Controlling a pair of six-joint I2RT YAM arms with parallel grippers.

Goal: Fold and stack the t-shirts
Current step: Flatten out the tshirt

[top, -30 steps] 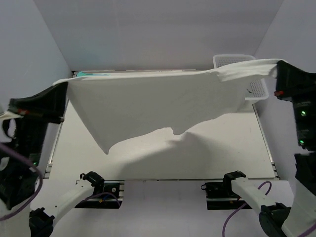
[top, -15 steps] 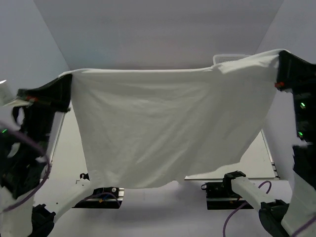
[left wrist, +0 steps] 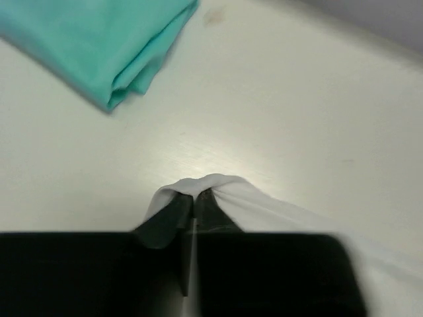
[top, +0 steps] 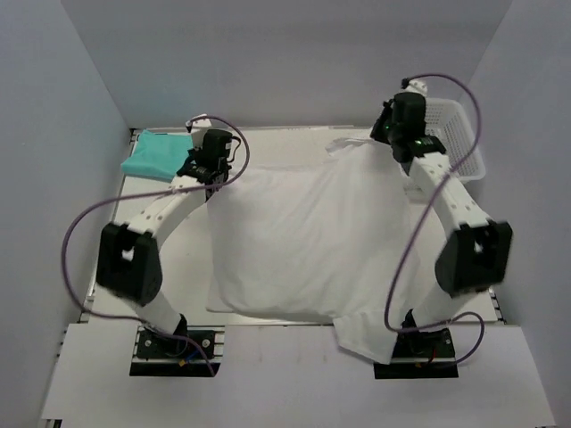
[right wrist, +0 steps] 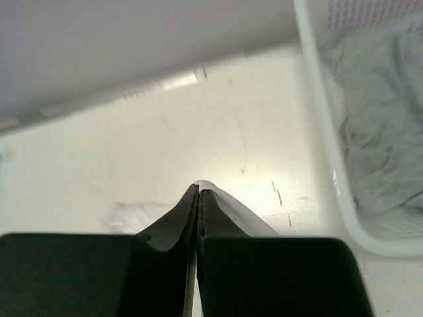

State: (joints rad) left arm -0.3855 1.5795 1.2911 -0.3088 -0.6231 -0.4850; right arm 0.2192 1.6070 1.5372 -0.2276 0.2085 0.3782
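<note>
Left gripper (left wrist: 193,197) clamped on a white t-shirt (top: 303,241) corner, right gripper (right wrist: 199,191) pinching another, teal t-shirt (left wrist: 99,46) folded ahead-left of the left, basket (right wrist: 324,119) beside the right.

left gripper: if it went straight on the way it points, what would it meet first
Past the white shirt it pinches, the left gripper would likely meet bare table first; the teal shirt lies left of that line. Depth is unclear.
</note>
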